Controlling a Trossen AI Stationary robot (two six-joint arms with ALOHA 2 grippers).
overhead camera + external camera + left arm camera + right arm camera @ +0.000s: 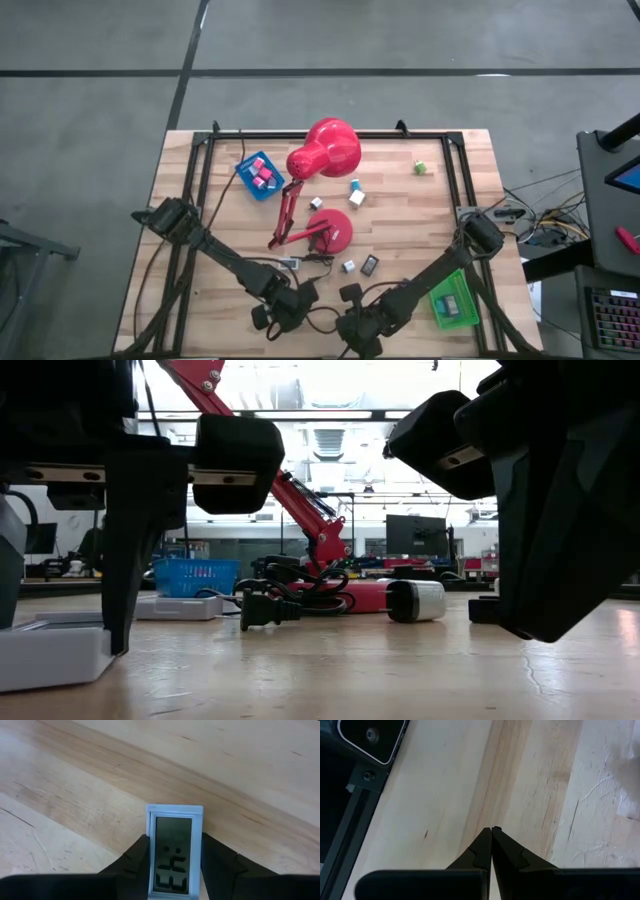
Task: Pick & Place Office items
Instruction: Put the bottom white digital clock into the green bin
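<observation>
One unreadable display (174,854), no brand.

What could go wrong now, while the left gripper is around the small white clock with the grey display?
1. The left gripper has its fingers at the two long edges of the small white clock with the grey display; such a narrow hold may let it slip when lifted.
2. The red desk lamp's black cable lies close by and might snag the arm.

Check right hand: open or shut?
Shut. In its wrist view, the right hand has both fingertips pressed together above bare table, nothing between them.
</observation>
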